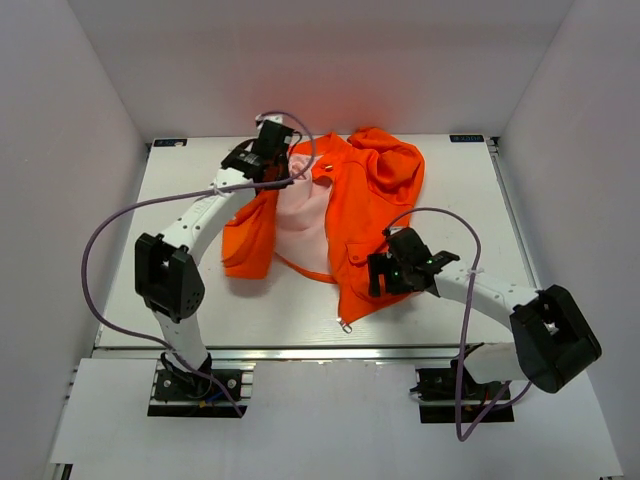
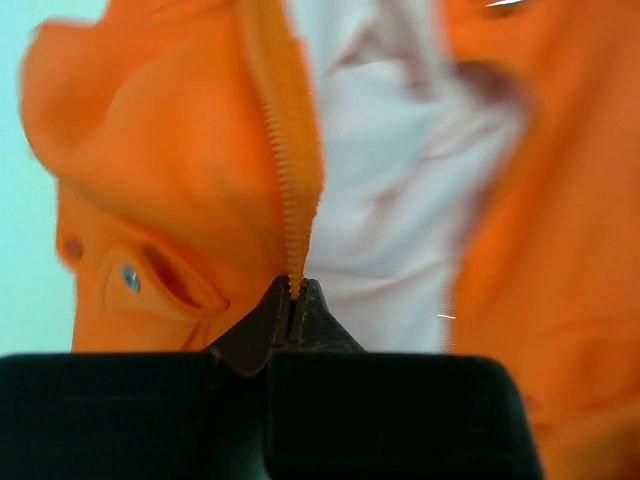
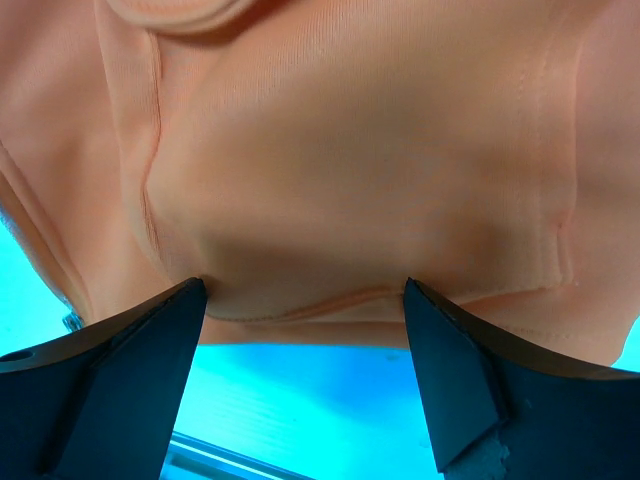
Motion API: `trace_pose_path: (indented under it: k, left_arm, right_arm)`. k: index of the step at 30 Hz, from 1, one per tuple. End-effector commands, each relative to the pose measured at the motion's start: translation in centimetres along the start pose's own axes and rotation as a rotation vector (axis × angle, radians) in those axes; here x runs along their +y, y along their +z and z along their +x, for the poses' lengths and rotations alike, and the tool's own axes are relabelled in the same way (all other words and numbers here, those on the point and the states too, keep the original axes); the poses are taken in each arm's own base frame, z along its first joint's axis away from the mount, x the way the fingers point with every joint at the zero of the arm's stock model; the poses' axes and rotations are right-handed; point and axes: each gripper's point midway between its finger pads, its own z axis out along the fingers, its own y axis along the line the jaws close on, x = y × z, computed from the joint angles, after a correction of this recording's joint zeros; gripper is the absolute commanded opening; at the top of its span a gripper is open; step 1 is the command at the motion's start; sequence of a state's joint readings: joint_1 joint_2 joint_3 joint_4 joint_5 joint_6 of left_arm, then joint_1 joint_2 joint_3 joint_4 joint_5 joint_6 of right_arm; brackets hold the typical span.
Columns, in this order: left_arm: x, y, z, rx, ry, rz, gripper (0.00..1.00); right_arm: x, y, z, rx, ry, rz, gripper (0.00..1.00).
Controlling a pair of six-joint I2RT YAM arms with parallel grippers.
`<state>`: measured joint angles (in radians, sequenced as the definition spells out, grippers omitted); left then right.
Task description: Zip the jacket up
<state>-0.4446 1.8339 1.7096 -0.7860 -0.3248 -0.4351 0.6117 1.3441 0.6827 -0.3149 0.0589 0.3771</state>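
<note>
The orange jacket (image 1: 365, 200) lies open on the white table (image 1: 460, 190), roughly at its middle and a little toward the far side. Its long axis runs from far to near: the collar and a bunched sleeve are at the far edge, and the hem points toward the arm bases, leaning slightly right. The front is spread apart, so the pale pink lining (image 1: 300, 225) shows between the two orange panels. The left panel is folded narrow, while the right panel lies broad and flat. A small metal zipper pull (image 1: 345, 324) sits at the near hem corner of the right panel.

The left gripper (image 2: 293, 298) is up at the collar end. Its fingers are pressed together on the jacket's front edge, pinching the strip of zipper teeth (image 2: 285, 170), which runs straight away from the tips. Beside that strip is a pocket flap (image 2: 165, 285) with a metal snap (image 2: 130, 278). Whether the pocket holds anything cannot be told.

The right gripper (image 3: 305, 290) is at the lower part of the right panel. Its fingers are spread wide, with the fabric's stitched edge stretched across the gap at the tips and nothing clamped.
</note>
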Motion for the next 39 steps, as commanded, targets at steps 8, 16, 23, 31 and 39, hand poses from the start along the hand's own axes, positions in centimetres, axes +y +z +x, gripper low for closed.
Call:
trace_pose_path:
  k: [8,16,23,31,39]
  left_arm:
    - [-14.1,-1.2,3.6,0.107,0.051,0.306,0.16]
    - [-14.0,-0.7,5.7,0.182,0.097,0.303,0.98]
    - [-11.4,-4.0,9.6,0.161,0.06,0.414,0.98]
    - [-9.6,-1.9,19.2,0.321,0.037,0.488,0.98]
    - [-7.1,1.6,21.8,0.375,0.067,0.316,0.98]
  right_arm:
    - [0.3,-2.7,-1.5,-0.132,0.003,-0.032,0.87]
    - [0.5,-4.3,-2.0,-0.174,0.019,-0.047,0.88]
    - [3.5,-4.2,-1.7,-0.161,-0.019,-0.223,0.88]
    - [4.3,-1.2,0.8,-0.08,0.008,-0.298,0.89]
    - [1.5,1.9,1.7,-0.01,0.059,-0.12,0.89]
